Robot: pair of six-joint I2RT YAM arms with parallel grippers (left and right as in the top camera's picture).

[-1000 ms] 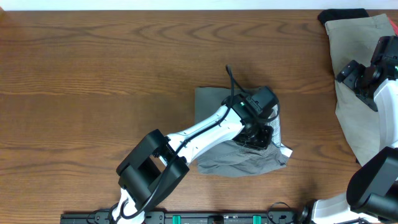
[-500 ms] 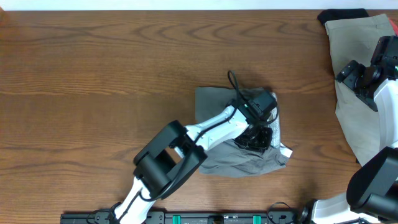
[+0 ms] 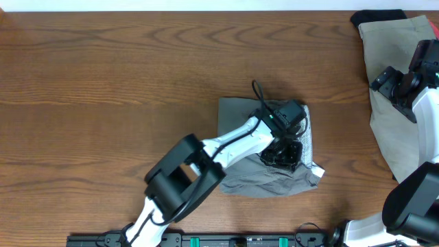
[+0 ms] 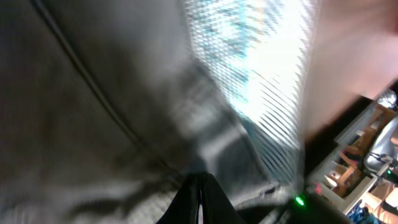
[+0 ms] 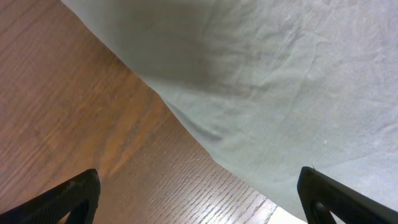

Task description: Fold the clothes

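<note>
The grey shorts (image 3: 264, 177) lie bunched at the table's middle, with the pale speckled waistband lining (image 3: 306, 140) turned up on the right and a white tag (image 3: 317, 169) at the lower right corner. My left gripper (image 3: 285, 149) is down on them. In the blurred left wrist view its fingers (image 4: 200, 200) are pressed together in grey fabric (image 4: 93, 124), next to the speckled lining (image 4: 261, 74). The khaki-beige shorts (image 3: 391, 103) lie spread at the right edge. My right gripper (image 3: 384, 82) hovers open over their left edge (image 5: 280, 81), fingers (image 5: 74, 196) wide apart and empty.
A black item (image 3: 377, 15) lies at the far right corner behind the khaki shorts. Bare wooden table (image 3: 103, 103) stretches to the left and far side. The right arm's base (image 3: 301, 239) stands at the front right.
My left gripper and the grey shorts have shifted slightly toward the front, and the left arm's elbow has swung rightward. The right arm has not moved.
</note>
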